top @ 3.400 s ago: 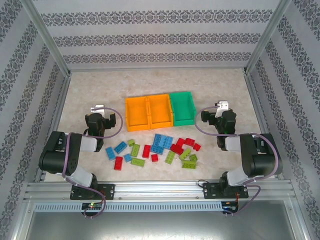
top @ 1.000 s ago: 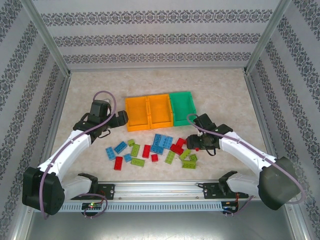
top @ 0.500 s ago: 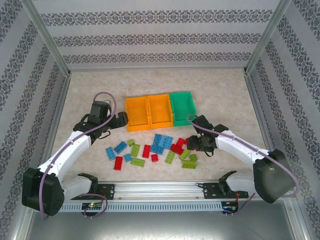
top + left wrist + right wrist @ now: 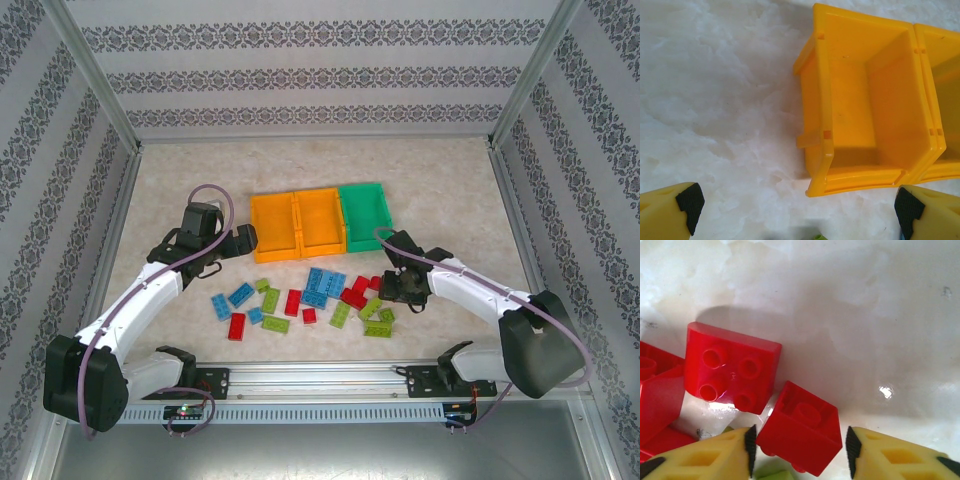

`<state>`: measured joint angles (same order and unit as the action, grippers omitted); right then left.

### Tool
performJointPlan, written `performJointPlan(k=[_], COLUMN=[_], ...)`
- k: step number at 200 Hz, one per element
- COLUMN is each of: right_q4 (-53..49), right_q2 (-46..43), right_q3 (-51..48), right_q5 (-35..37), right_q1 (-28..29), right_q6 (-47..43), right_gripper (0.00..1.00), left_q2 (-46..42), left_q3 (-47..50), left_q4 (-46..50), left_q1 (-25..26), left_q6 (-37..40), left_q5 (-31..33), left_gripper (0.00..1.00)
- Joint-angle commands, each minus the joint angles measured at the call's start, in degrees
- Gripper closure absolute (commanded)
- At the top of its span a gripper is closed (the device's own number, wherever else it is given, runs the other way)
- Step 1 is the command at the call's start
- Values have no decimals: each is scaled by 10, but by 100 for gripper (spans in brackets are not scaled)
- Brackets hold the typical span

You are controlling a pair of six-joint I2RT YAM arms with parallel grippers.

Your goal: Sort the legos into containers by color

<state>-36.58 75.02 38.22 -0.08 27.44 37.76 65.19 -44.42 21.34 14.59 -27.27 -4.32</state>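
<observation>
Yellow-fingered left gripper (image 4: 232, 240) hangs wide open by the near left corner of the left orange bin (image 4: 822, 100). Right of it: a second orange bin (image 4: 320, 225), then a green bin (image 4: 364, 215). Nearer, blue, red and green legos (image 4: 290, 300) lie scattered. At the pile's right end the right gripper (image 4: 800, 452) straddles an upturned red brick (image 4: 800, 427) — pads at its sides, firm hold uncertain. Step in hand: picking red; next probably clamp, lift, carry to an orange bin.

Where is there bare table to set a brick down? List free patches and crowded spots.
Free: table behind the bins up to the back wall; right of the green bin; left of the left orange bin, beside the left gripper. Crowded: the legos before the bins, around the right gripper.
</observation>
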Motion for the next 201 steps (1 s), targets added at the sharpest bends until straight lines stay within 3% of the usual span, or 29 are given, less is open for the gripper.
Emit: performJointPlan(k=[1,40,66,139,178,201], right_q4=[-21,-41,-39,-28,-22,-17], right_q2=[-15,-38,-49,-57,-33,-23], right_q3=[-9,-17,-20,-24,-19,-15], right_q5=[16,21,10,4,16,19], right_q1=[-13,-31,-30,-22,-19,-20], right_q6=[3,-7,-2,-40,-64,-79], right_gripper=[55,54,46,34,33,39], left_q2=[-8,-7,-3,5,10,9], left_q3=[10,10,10,11,12,11], left_q4=[-15,-16,-21,-28,-31,-29], left_q1=[6,7,10,16,19,22], left_q6=[8,8,8,8,5,6], left_q5=[1,0,-1,-4,-8,-7], left_gripper=[0,0,0,1,0,0])
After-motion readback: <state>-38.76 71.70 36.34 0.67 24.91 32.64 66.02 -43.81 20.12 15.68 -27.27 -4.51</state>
